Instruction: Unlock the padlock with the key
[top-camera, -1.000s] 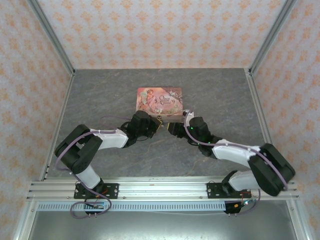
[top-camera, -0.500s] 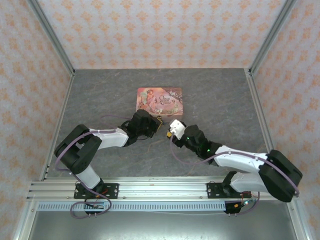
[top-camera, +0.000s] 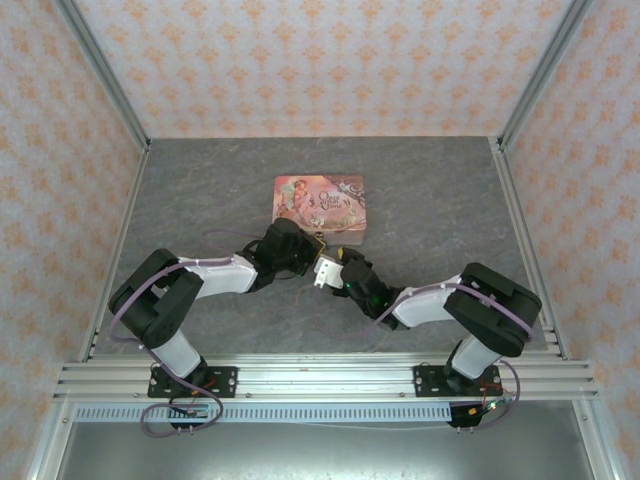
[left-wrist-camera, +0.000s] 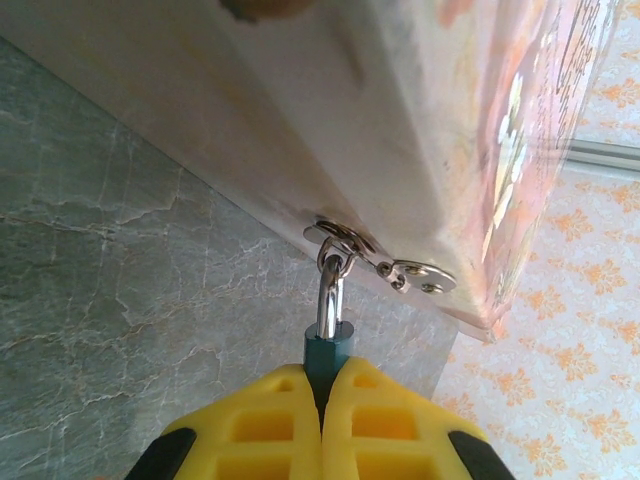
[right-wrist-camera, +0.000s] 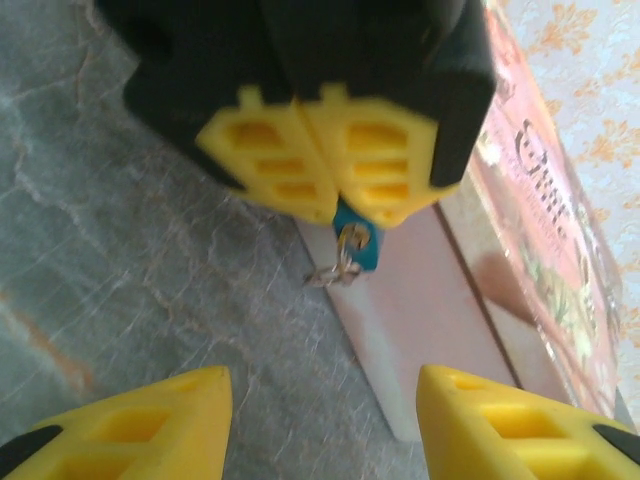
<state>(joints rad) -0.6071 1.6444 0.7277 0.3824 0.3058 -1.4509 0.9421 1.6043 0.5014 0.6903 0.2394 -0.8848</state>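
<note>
Right arm: rises from the near edge of the table (top-camera: 200, 190) towards its right corner, folds at the elbow and lies low, forearm running left to the table's middle.

Right gripper (right-wrist-camera: 322, 372): half open, fingers parted with nothing between them; faces the left gripper head-on, near it but apart.

Left arm: rises from the near edge towards the left corner, doubles back at the elbow and reaches right and far to the near side of the pink tin.

Left gripper (left-wrist-camera: 322, 378): clenched on the padlock, yellow fingers pressed together over its body.

Padlock (left-wrist-camera: 325, 352): teal, at mid-table, just off the tin's near side; shackle (left-wrist-camera: 329, 296) closed through the metal hasp (left-wrist-camera: 345, 238) on the tin's wall.

Small metal ring (right-wrist-camera: 340, 264): dangles from the end of the padlock away from the tin; too blurred to tell whether the key hangs with it.

Pink tin (top-camera: 320, 198): flat on the table, just beyond both grippers, towards the far edge.

Step in hand, as judged: padlock steadied by the left, lock not yet opened. Next move calls for a fine close of the right gripper on the key near that ring, then a turn, with the left holding firm.
</note>
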